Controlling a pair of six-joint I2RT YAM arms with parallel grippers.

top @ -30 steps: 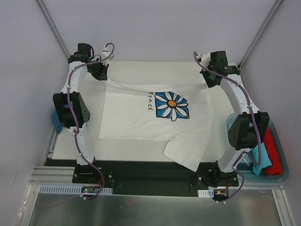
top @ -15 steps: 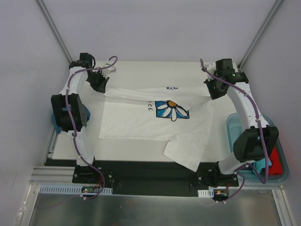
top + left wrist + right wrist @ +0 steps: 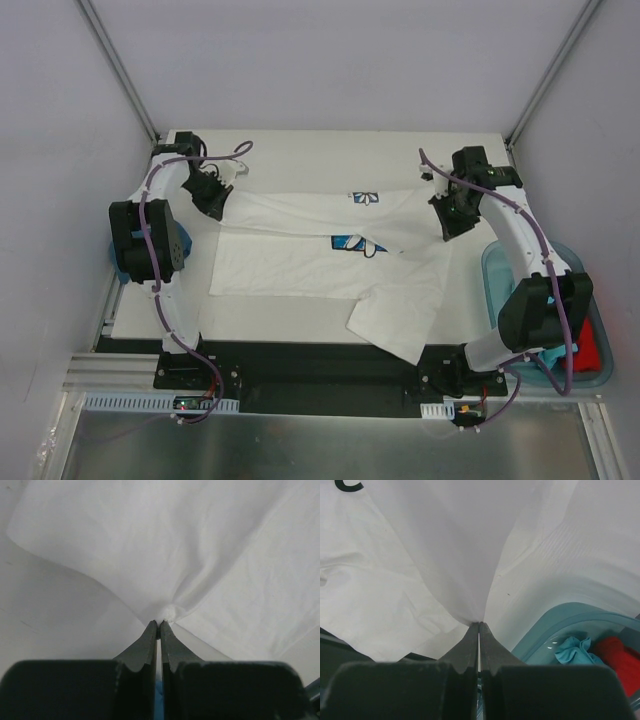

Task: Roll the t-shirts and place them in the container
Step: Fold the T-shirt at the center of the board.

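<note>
**Soft cloth, slick plastic**

The white shirt (image 3: 300, 270) is matt, softly creased cloth. The fingers (image 3: 146, 641) look like matt dark plastic. The bin (image 3: 545, 632) is glossy, translucent teal plastic. The red shirt (image 3: 620, 662) and teal shirt (image 3: 572, 650) are matt cloth. The table (image 3: 300, 150) is smooth matt white.

On the white t-shirt (image 3: 300, 270) a folded-over part covers most of the blue print (image 3: 348, 242), the neck label (image 3: 364, 197) is too small to read, the right arm (image 3: 530, 255) hides part of the bin (image 3: 490, 265) with the red t-shirt (image 3: 595, 350) and the teal t-shirt (image 3: 548, 356), and the left arm (image 3: 150, 240) hides most of a blue thing (image 3: 120, 268).
</note>
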